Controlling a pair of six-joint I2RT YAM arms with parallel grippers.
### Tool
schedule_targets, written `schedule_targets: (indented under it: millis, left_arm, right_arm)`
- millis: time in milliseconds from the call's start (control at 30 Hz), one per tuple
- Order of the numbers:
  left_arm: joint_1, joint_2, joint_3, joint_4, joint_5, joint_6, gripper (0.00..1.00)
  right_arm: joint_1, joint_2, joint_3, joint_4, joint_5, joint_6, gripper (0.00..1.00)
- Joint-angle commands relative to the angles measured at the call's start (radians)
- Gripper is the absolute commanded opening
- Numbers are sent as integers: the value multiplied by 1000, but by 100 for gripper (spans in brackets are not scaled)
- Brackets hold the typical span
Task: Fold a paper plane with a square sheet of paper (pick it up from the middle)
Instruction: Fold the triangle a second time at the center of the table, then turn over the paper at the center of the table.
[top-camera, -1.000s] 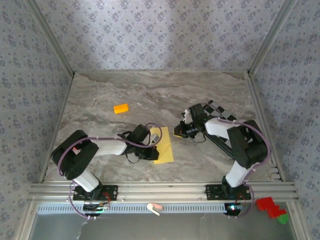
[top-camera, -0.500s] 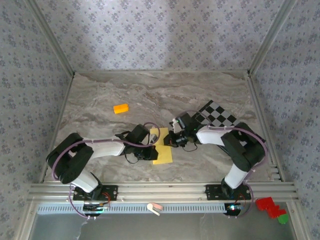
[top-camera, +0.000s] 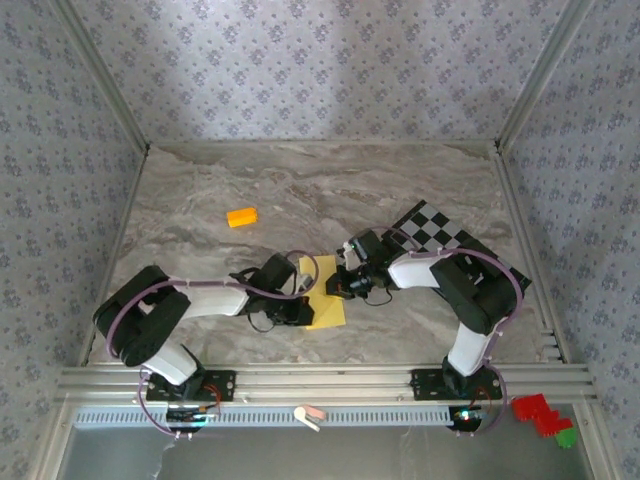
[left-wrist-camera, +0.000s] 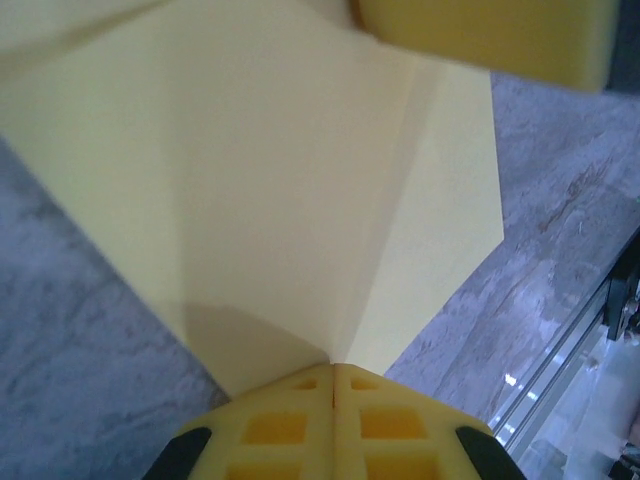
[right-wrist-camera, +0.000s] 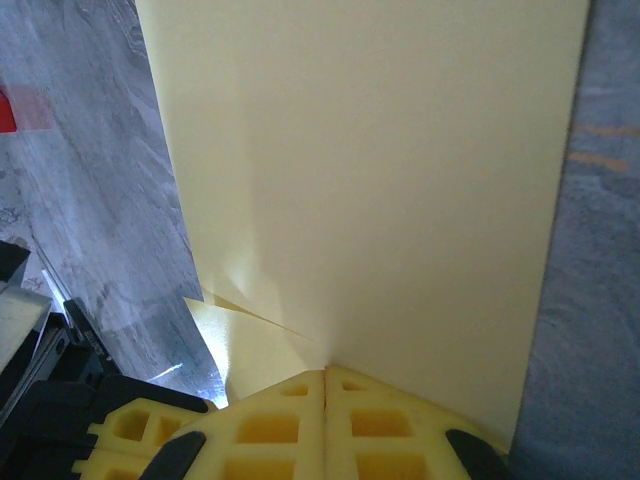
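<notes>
Sheet of paper (top-camera: 328, 303): pale yellow, directly between the two pincers and touching both; longer than wide from above, on or just over the marble table (top-camera: 300, 190); flat or lifted, impossible to tell.

Sheet relative to left pincer: straight ahead of the tips, fanning away from them, with creases running out from the pinch point; near edge caught right at the tips.

Left pincer (left-wrist-camera: 335, 372): closed fully, yellow pads pressed together with no gap, clamped on the sheet's edge.

Sheet relative to right pincer: also dead ahead of the tips, a broad smooth face rising away from them; a second, lower layer peeking out just left of the tips.

Right pincer (right-wrist-camera: 326, 372): closed fully as well, pads meeting on a thin seam, gripping the opposite edge of the same sheet.

Pincers relative to each other: facing tip to tip across the sheet, near but apart; a blurred yellow finger of the right pincer (left-wrist-camera: 485, 40) at the far end of the sheet in the left wrist view.

Orange block (top-camera: 241, 217): farther out on the table than the left pincer and off to its left, well apart from the sheet.

Checkered board (top-camera: 437, 228): behind the right pincer, beside that arm's forearm, well apart from the sheet.
</notes>
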Motion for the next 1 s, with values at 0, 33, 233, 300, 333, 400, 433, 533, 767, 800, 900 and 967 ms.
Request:
schedule_targets:
  millis: [0,33,233,300,333,400,433,533,767,800,900,967]
  left_arm:
    - [-7,-37,-59,-134,15,27,3]
    - [-6,-54,-67,-141,21,27,3]
    - [69,-190,-36,-150,22,25,2]
    - [113,-218,-21,-102,15,-6,2]
    - [122,-217,-4,-77,11,-15,2]
    - [124,-179,44,-65,-16,-19,2]
    - [124,-149,67,-53,-17,-24,2]
    - [125,-64,124,-40,-46,-24,1]
    - [121,74,190,-12,-25,-2,0]
    - [118,82,192,-11,-25,0,0]
    - [116,109,193,-23,-29,15,0]
    - [116,119,185,-33,-43,26,0]
  right_arm:
    - [-19,39,-33,-78,70,-6,3]
    - [-22,39,-33,-83,71,-10,3]
    - [-23,35,10,-102,27,-67,4]
    - [-21,12,29,-107,0,-85,6]
    - [-21,-5,42,-123,-4,-94,7]
    - [-26,-45,51,-155,-1,-108,9]
    - [-31,-68,52,-174,6,-107,10]
    - [-54,-147,34,-234,44,-107,16]
    - [-7,-311,33,-483,288,-98,27]
    - [7,-323,29,-490,301,-88,28]
    - [52,-332,23,-493,323,-59,30]
    - [89,-332,17,-493,333,-32,32]
